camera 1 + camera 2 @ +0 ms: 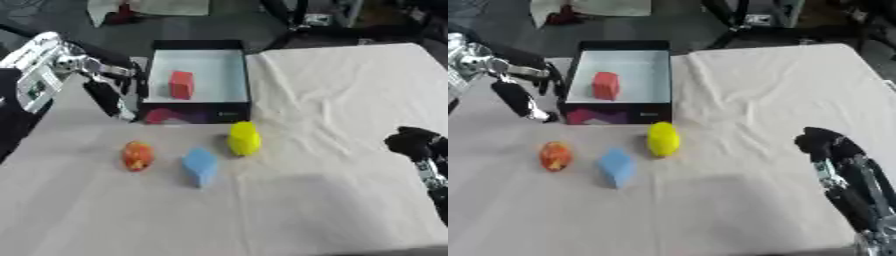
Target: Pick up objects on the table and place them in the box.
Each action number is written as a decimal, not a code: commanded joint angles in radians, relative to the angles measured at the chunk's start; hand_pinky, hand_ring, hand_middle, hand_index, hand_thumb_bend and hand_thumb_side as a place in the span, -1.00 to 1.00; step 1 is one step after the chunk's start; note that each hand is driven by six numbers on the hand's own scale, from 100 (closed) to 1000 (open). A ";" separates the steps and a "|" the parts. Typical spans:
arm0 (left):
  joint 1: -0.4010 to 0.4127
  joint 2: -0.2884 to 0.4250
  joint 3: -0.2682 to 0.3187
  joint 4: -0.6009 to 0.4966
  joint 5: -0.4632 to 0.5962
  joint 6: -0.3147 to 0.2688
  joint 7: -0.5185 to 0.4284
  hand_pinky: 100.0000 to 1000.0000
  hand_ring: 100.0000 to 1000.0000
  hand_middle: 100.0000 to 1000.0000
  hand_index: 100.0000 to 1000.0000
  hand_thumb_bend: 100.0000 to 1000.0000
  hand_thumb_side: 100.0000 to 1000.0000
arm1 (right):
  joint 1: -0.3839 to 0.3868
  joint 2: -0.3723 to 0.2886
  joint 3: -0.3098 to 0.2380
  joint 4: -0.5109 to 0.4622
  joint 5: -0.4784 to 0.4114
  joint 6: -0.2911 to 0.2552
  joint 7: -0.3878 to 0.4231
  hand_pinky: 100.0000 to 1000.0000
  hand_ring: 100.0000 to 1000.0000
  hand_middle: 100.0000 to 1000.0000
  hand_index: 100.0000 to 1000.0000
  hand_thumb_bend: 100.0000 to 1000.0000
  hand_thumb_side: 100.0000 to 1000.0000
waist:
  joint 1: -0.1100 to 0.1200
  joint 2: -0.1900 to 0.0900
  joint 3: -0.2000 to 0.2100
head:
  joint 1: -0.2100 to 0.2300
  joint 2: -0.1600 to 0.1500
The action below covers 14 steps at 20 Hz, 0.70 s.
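Red block in the box, three toys on the bench.

The left robot hand (112, 97) hangs released just left of the box (198, 50), with the red block (181, 84) inside. Below it lie an orange toy (137, 155), blue block (200, 165) and yellow toy (244, 138). The right robot hand (826, 145) looks clenched, far right.

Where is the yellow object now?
The yellow object stands on the table just in front of the box, right of the blue block.

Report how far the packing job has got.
Done: one red block lies inside the black-walled box. In hand: nothing; the left hand hangs open beside the box and the right hand is empty. Left on the white cloth: an orange rounded object, a blue block and a yellow object.
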 commanded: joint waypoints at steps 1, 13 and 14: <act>-0.004 0.000 -0.017 -0.016 -0.010 -0.042 -0.029 0.38 0.26 0.42 0.59 -0.52 -0.20 | -0.008 -0.017 -0.003 -0.012 0.003 -0.002 0.000 0.56 0.47 0.26 0.53 -1.00 0.18 | 0.004 -0.018 -0.001 | 0.000 -0.002; 0.071 0.043 -0.068 0.027 -0.004 -0.126 -0.029 0.35 0.22 0.38 0.57 -0.47 -0.26 | -0.010 -0.019 -0.004 -0.012 0.003 -0.002 0.002 0.56 0.47 0.26 0.53 -1.00 0.18 | 0.007 -0.016 -0.003 | -0.004 -0.002; 0.077 0.049 -0.071 0.027 0.000 -0.129 -0.029 0.35 0.22 0.37 0.56 -0.47 -0.26 | -0.010 -0.020 -0.005 -0.012 0.003 -0.002 0.001 0.56 0.47 0.26 0.53 -1.00 0.18 | 0.008 -0.016 -0.002 | -0.004 -0.002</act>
